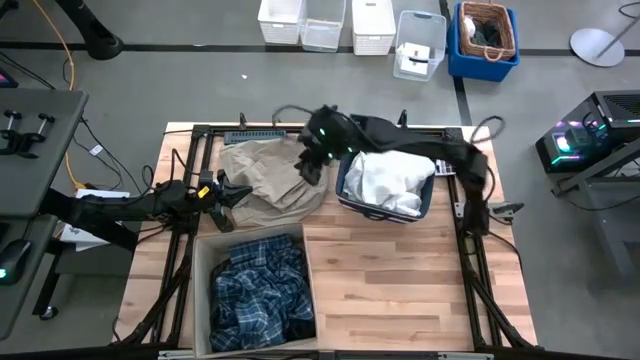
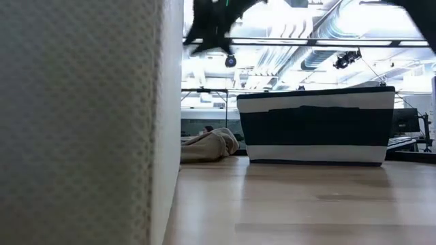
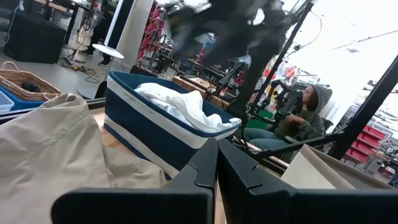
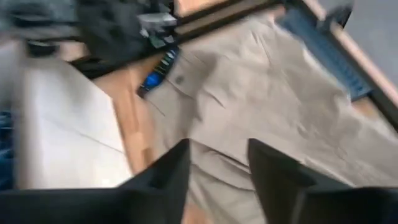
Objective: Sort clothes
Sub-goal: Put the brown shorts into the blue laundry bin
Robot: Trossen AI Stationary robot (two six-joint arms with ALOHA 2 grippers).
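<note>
A beige-khaki garment (image 1: 265, 175) lies spread on the table's far left part; it also shows in the low view (image 2: 208, 146) and the right wrist view (image 4: 261, 93). A white garment (image 1: 385, 180) lies in a navy-and-white basket (image 1: 345, 200). A blue-and-white plaid shirt (image 1: 260, 290) lies in a pale box (image 1: 200, 290) at the near left. The dark grey garment is not in view. My right gripper (image 4: 217, 149) is open and hangs well above the beige garment (image 2: 208, 37). My left gripper (image 3: 217, 165) is shut at the beige garment's left edge (image 1: 238, 194); it holds nothing that shows.
The box's tall wall (image 2: 82, 122) fills the near left of the low view. Bare wooden tabletop (image 1: 400, 290) lies at the near right. White bins (image 1: 325, 20) and a blue crate (image 1: 485, 40) stand on the floor past the far edge. A person (image 3: 298, 118) sits beyond the table.
</note>
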